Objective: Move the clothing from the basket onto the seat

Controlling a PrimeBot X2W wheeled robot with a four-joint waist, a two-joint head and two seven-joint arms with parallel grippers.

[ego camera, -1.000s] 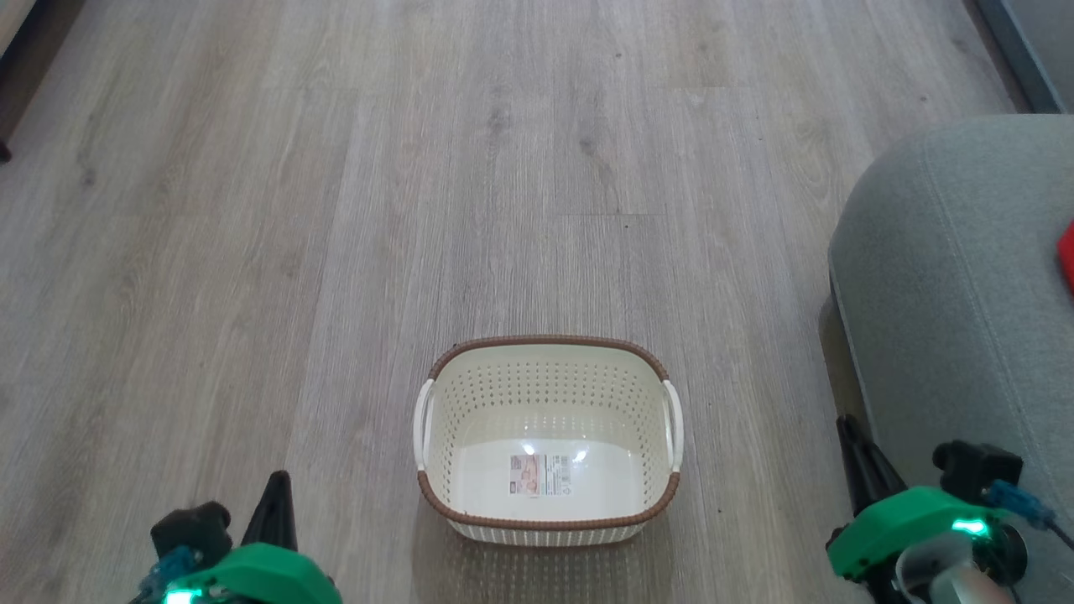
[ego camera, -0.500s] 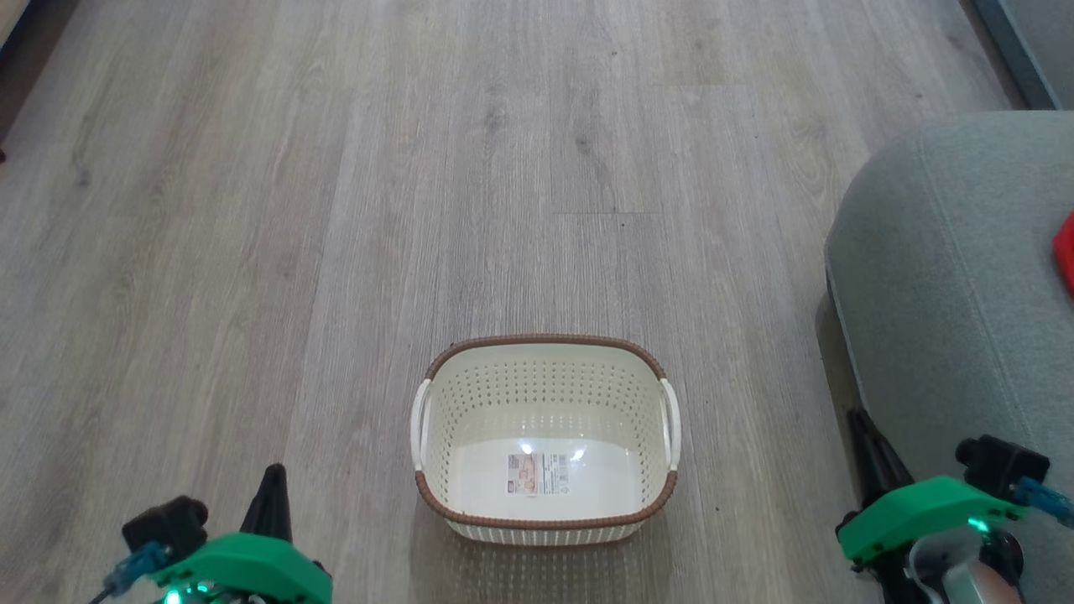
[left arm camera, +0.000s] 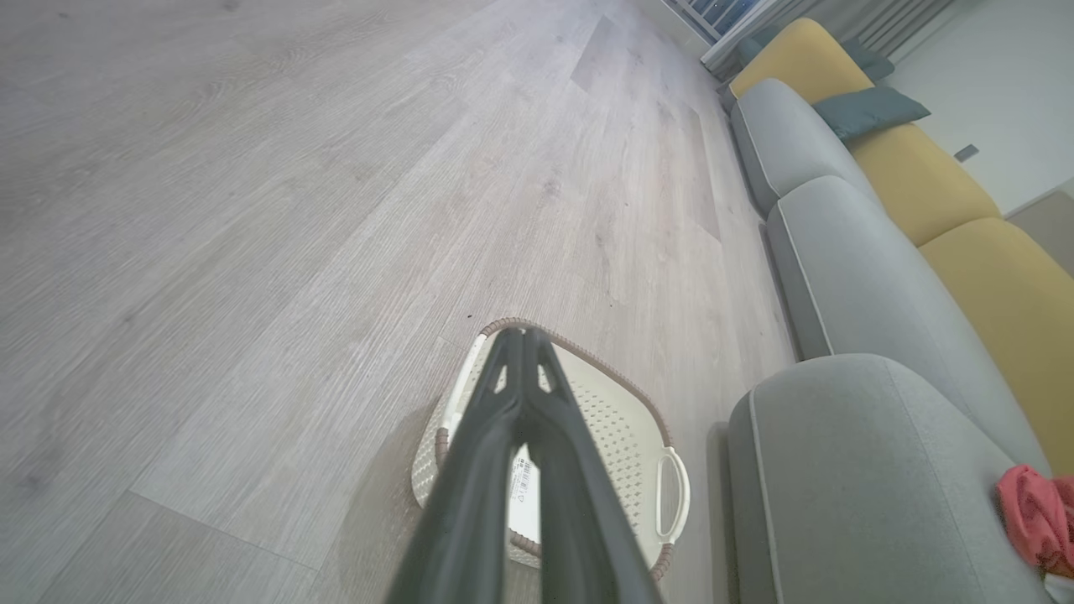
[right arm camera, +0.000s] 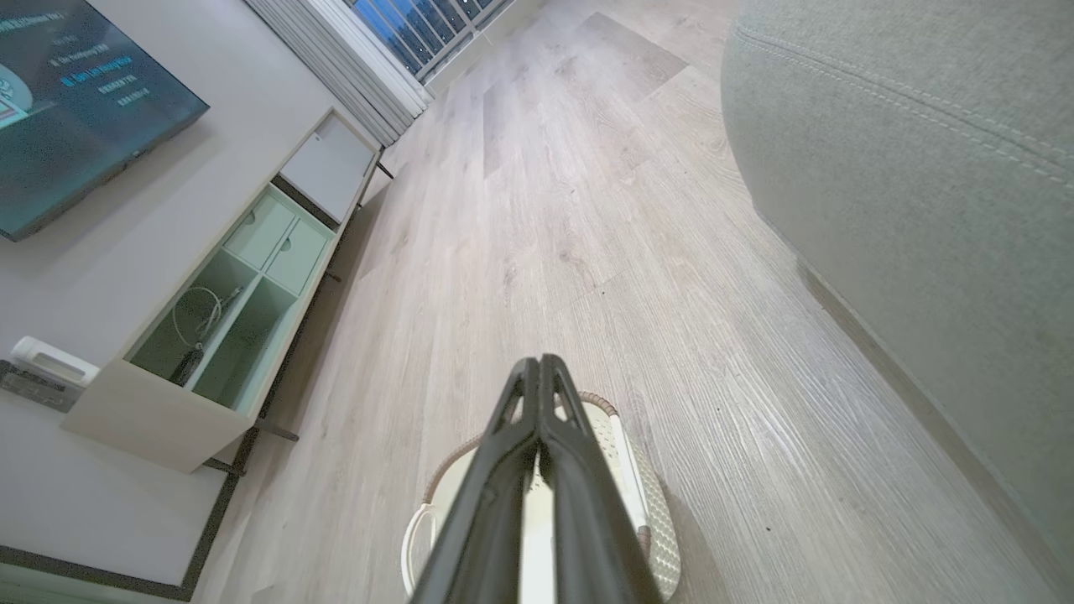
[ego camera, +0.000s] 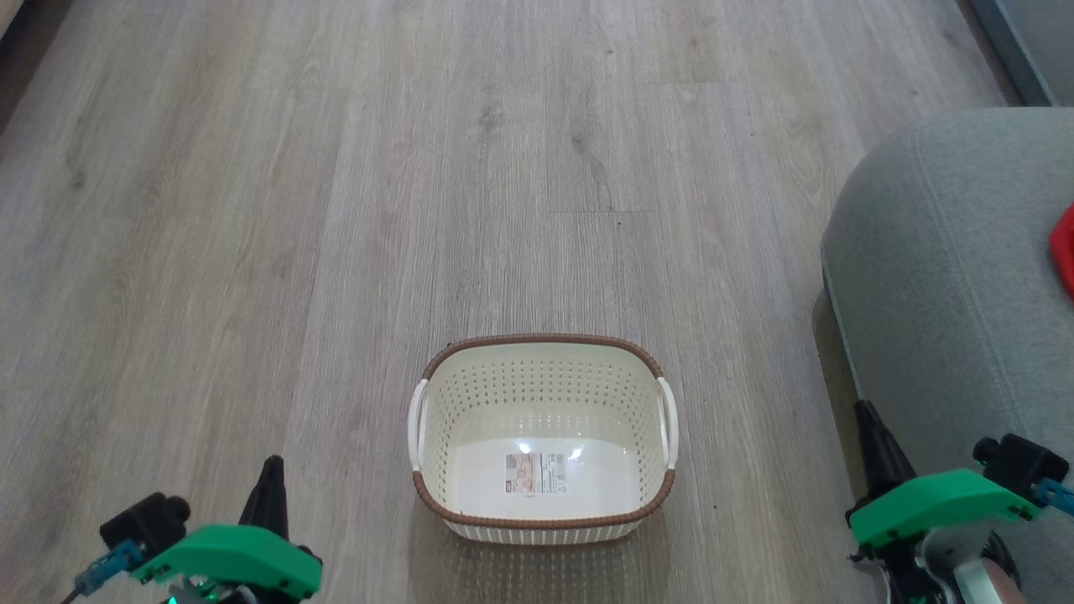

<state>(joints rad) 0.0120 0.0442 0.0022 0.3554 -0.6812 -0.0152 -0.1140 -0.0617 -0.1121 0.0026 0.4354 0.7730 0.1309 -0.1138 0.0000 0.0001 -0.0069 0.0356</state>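
Head view: our left gripper (ego camera: 273, 466) and right gripper (ego camera: 864, 413), both closed, flank the basket (ego camera: 537, 394); clothing (ego camera: 1064, 252) lies on the seat (ego camera: 940, 294), beyond the right gripper. Left wrist view: clothing far right of the left gripper. Right wrist view: basket behind the right gripper.

Green wrist housings (ego camera: 226, 555), black tapered fingers (left arm camera: 470, 503), blue cable plugs (ego camera: 105, 569)

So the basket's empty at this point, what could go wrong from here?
1. The red clothing lies at the picture's edge on the seat, mostly cut off; whether both pieces landed there cannot be told, so calling it finished may be premature.
2. The shut right gripper hangs close to the seat's side; a swing of that arm might brush the upholstery.
3. The empty basket stands on the floor straight ahead; rolling forward could knock it.
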